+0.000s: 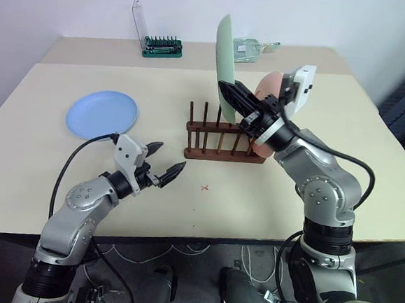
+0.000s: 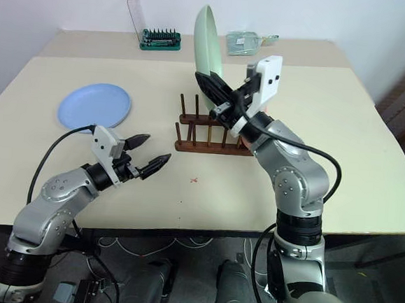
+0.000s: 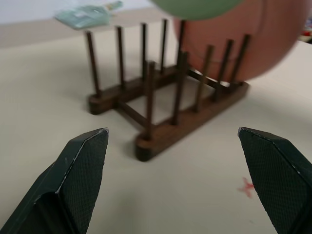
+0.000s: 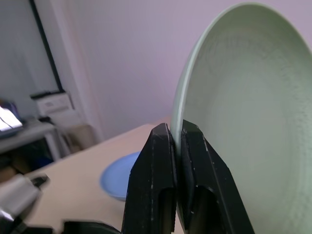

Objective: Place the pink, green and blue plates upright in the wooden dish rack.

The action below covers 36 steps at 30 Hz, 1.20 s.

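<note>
Now step 2: right gripper [image 1: 224,93] jaws pinching green plate [image 1: 226,51] upright above wooden dish rack [image 1: 224,140]; left gripper [image 1: 165,164] jaws spread. Next: lower rim btwn free pegs beside pink plate [image 1: 271,87].

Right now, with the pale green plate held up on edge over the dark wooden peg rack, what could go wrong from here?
The right gripper pinches only the rim of the pale green round plate, so it might slip or swing as it comes down. The salmon pink plate already stands in the dark wooden peg rack; the green one could knock it or catch on a peg. The light blue plate lies flat, which may be awkward for the open left gripper.
</note>
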### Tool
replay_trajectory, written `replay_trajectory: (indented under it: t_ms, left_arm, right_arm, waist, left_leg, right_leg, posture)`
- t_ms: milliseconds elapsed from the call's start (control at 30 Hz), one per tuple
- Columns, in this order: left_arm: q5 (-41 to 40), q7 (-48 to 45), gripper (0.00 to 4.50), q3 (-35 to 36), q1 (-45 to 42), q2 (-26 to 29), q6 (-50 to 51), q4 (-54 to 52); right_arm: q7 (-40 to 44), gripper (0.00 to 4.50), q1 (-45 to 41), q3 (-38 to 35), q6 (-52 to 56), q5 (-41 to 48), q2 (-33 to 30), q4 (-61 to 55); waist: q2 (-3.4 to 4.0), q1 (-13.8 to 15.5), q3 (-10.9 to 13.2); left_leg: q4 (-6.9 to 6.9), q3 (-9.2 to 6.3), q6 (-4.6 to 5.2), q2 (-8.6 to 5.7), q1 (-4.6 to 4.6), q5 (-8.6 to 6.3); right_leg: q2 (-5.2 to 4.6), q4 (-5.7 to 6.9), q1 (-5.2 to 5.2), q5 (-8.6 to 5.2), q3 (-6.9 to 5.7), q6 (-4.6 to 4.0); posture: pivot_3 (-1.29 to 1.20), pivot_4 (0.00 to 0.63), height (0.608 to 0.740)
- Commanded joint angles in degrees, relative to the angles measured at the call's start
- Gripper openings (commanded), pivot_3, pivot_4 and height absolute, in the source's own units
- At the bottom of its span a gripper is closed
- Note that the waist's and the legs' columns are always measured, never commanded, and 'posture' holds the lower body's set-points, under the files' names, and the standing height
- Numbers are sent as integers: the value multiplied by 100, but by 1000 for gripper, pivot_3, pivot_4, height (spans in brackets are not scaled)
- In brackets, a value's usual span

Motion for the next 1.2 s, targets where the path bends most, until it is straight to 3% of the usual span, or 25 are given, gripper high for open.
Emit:
replay_trajectory:
  t_ms: [33,633,767,800,933,1200]
  left_arm:
    - [11,-44,4372,15,-41,-6,-75,-133]
    - [202,96,4372,-32,72,-204,-169,-225]
    - [231,130,4414,-65,-29,-252,-111,-211]
    - [230,137,4414,-67,-45,-258,-97,-215]
    - [215,158,4414,-68,-107,-260,-32,-244]
    - [195,150,4414,-84,-132,-238,-7,-275]
  right_arm:
    - [-221,0,-234,-249,267,519,64,-69]
    - [-1291,0,-310,-696,844,1429,244,500]
    - [-1341,1416,-315,-661,799,1421,205,492]
    - [-1339,2070,-316,-653,780,1394,185,478]
    - [-1290,3942,-338,-576,666,1197,81,436]
    - [-899,3942,-423,-138,320,461,-465,227]
  waist:
    - [0,1,0]
    - [1,3,0]
    - [1,6,0]
    - [1,7,0]
    - [1,4,0]
    - [2,1,1]
  left_leg:
    - [0,1,0,0,0,0]
    - [0,1,1,0,0,0]
    - [0,2,1,0,0,0]
    - [0,2,1,0,-1,0]
    - [0,2,1,0,-1,0]
    - [0,2,1,-1,-1,0]
  right_leg:
    - [0,-1,0,0,0,0]
    - [0,-1,1,0,0,1]
    - [0,-1,1,0,0,1]
    - [0,-2,1,0,0,1]
    - [0,-2,1,0,0,1]
    - [0,-2,1,0,0,1]
  posture:
    - [0,150,740]
    - [0,150,740]
    - [0,150,740]
    - [0,150,740]
    - [0,150,740]
    - [0,150,740]
